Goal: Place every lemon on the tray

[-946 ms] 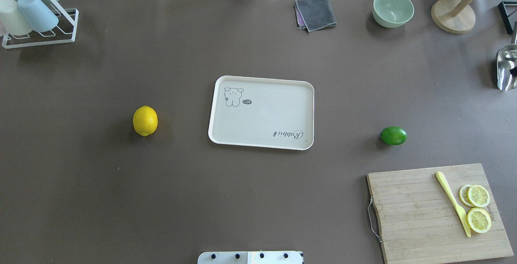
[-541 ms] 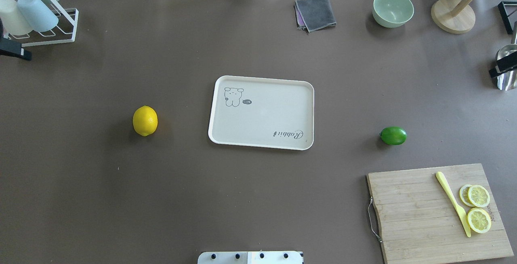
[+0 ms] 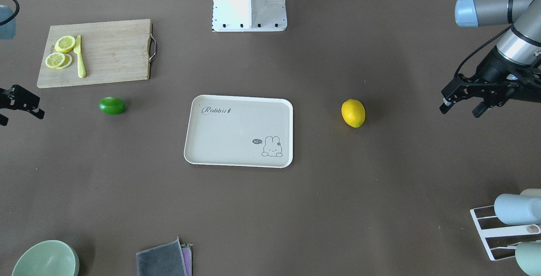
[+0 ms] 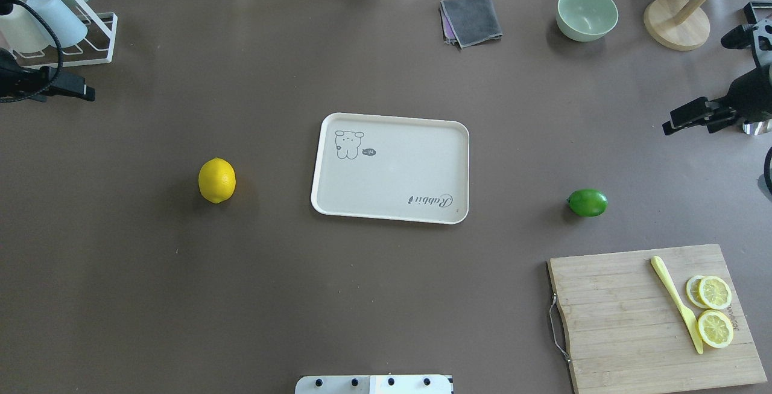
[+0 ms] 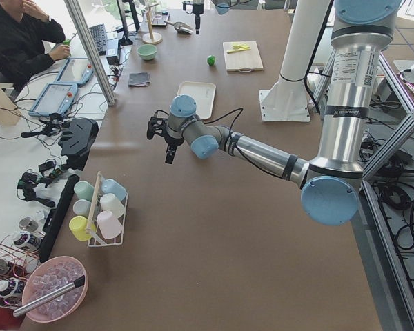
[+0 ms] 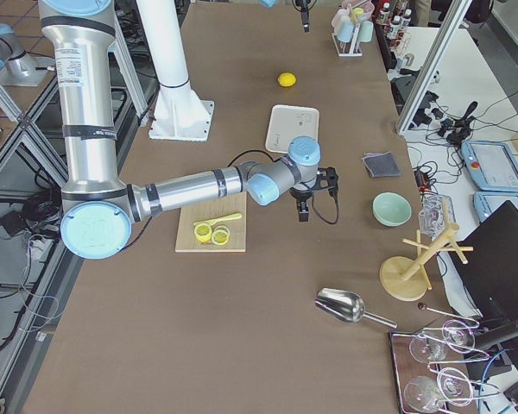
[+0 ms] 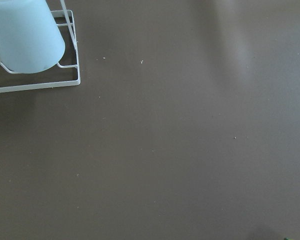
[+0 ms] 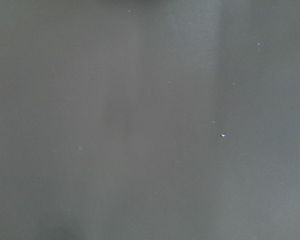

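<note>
STEP: judging as opening reach, nothing placed yet | tray (image 4: 458, 140) sitting fruitless mid-tabletop (image 4: 386, 297) | overhead: yellow lemon (image 4: 216, 180) lying at tray's 9 o'clock, green lemon (image 4: 587, 202) at 3 o'clock, both well apart | left jaws, right jaws hanging spread, empty | NEXT: likely calling for each descending over its nearer fruit.

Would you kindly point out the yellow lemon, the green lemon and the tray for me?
yellow lemon (image 4: 217, 180): overhead exterior view, middle of its rind.
green lemon (image 4: 587, 203): overhead exterior view, middle of its top side.
tray (image 4: 392, 168): overhead exterior view, bare middle of its floor.
</note>
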`<state>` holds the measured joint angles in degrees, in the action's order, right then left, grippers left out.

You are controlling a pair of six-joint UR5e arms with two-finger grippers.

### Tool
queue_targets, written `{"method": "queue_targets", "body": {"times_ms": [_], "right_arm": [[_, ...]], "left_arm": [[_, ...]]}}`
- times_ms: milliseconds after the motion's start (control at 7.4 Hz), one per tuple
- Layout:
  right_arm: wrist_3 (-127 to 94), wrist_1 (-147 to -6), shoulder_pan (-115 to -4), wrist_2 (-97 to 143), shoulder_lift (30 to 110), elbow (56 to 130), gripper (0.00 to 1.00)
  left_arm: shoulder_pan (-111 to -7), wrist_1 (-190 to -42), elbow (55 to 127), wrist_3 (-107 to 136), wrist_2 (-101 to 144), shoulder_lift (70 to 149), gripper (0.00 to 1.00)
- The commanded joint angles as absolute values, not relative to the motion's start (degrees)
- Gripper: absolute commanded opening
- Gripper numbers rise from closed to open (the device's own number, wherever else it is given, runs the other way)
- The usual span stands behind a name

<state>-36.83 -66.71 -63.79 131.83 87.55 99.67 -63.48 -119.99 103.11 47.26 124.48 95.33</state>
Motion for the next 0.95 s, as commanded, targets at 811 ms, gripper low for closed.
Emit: {"method": "queue_targets", "body": {"times_ms": [811], "right_arm": [[-51.77,-63.10,-46.33,120.76,83.76,100.90,1.00]], "left_arm": [[-56.16,-120.06,103.27,55.46,119.00,97.73,0.98]]}}
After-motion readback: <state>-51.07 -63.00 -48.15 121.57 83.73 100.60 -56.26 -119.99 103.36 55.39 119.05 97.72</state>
